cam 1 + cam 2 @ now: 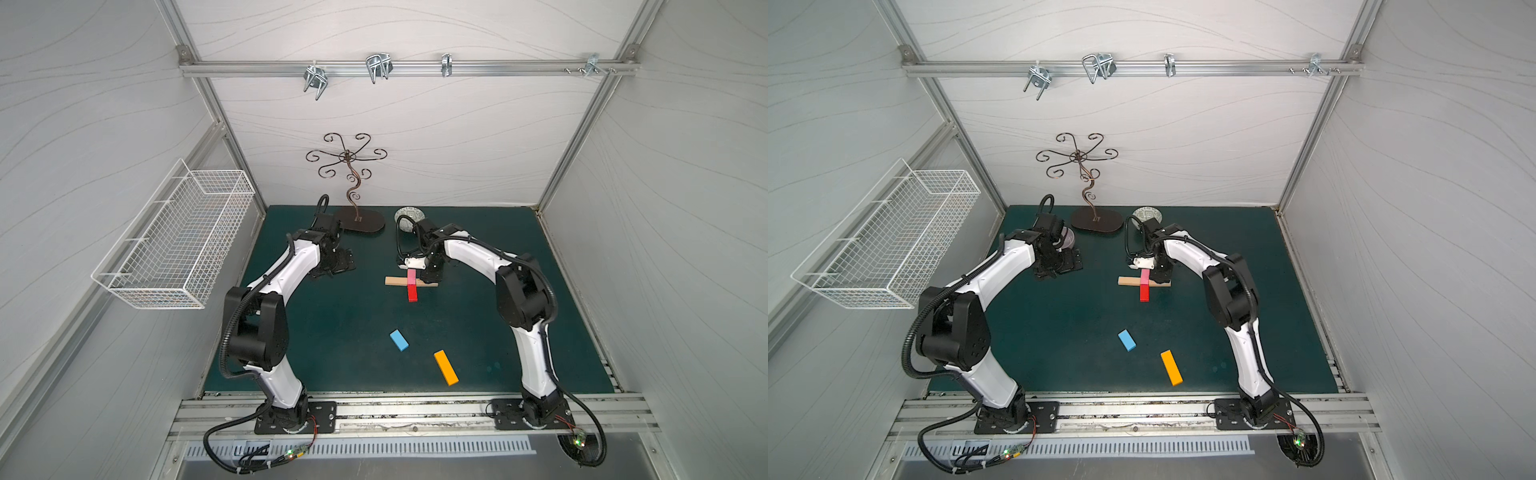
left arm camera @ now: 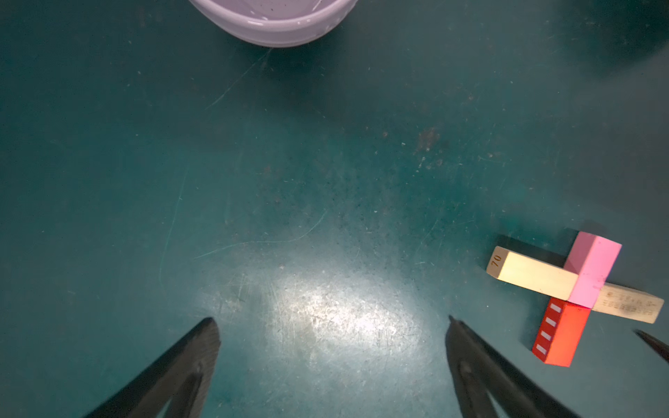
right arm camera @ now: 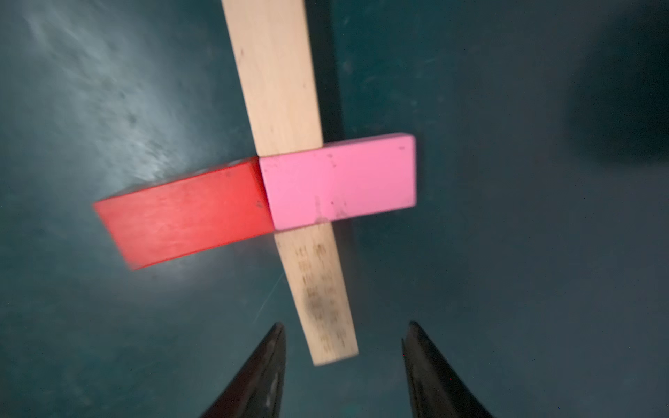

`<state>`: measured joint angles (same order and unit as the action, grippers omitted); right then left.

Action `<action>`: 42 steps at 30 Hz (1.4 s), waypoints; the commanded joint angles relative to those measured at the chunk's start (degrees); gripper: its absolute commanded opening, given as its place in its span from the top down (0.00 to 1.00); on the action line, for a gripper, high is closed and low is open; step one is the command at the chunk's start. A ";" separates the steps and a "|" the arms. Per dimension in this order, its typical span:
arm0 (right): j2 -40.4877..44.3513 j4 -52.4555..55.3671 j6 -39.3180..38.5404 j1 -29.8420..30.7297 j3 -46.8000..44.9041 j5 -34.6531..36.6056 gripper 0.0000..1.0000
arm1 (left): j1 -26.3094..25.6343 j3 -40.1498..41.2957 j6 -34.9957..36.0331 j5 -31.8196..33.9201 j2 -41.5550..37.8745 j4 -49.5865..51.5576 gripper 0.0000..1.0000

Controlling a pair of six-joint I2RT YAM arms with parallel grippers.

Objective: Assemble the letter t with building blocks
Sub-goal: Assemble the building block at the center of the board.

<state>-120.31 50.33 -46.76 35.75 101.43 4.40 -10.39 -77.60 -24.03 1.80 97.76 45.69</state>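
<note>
Pink bar [image 3: 338, 181] abuts red bar [image 3: 184, 217] across tan crossbar [image 3: 275, 79]; right hand [image 3: 344, 325] parted, left hand [image 2: 330, 320] wide

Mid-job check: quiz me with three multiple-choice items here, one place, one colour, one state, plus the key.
1. Where does the blue block lie?
A. Loose on the mat, near the orange block.
B. Stacked on the orange block.
C. In the wire basket.

2. Which colour block meets the red block end to end?
A. Orange.
B. Blue.
C. Pink.

3. How do the left gripper's fingers stand?
A. Shut on a block.
B. Wide apart over bare mat.
C. Shut, empty.

Key: 1 A, both top views show it flat on the mat. 2 C, the pink block butts it in the right wrist view. 3 B, nothing sits between them in the left wrist view.
</note>
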 commanded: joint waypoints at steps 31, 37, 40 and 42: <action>42.70 4.83 64.66 -2.07 -25.82 18.75 0.38 | -38.05 16.68 -36.14 1.01 -8.41 -1.56 0.29; 45.80 5.35 64.94 -2.44 -27.62 17.61 0.37 | -39.37 10.95 -39.55 -1.51 0.35 1.83 0.32; 46.75 5.69 65.14 -2.40 -28.08 17.21 0.38 | -39.50 9.82 -40.80 -2.01 1.96 1.74 0.34; 47.46 5.62 65.13 -2.47 -28.36 17.38 0.38 | -39.50 8.76 -41.24 -1.94 2.33 2.30 0.34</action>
<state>-74.61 54.08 17.17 33.26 73.69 21.85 -49.67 -65.47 -61.63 0.12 99.59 46.57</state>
